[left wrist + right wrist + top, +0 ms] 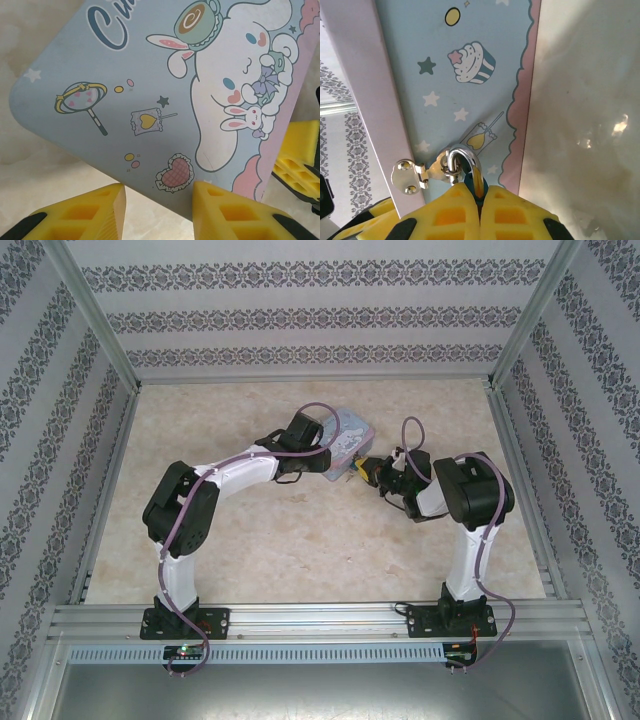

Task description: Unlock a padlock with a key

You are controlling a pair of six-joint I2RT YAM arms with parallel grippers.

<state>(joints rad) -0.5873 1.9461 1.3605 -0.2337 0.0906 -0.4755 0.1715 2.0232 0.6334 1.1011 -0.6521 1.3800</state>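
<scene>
Hanging from the metal hasp [409, 177] of the pale blue cartoon-printed tin box [470, 100]: small bluish padlock [475, 170], clenched in right end effector [480, 197]. Released, fingers apart at box's edge over beige worktop [50, 170]: left end effector [159, 192].

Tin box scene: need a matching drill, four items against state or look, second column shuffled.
1 left gripper
2 right gripper
3 padlock
4 tin box

A pale blue, cartoon print
B hooked through the metal hasp
C fingers apart at the box's edge
D fingers closed on the padlock

Pairs: 1-C, 2-D, 3-B, 4-A
</scene>
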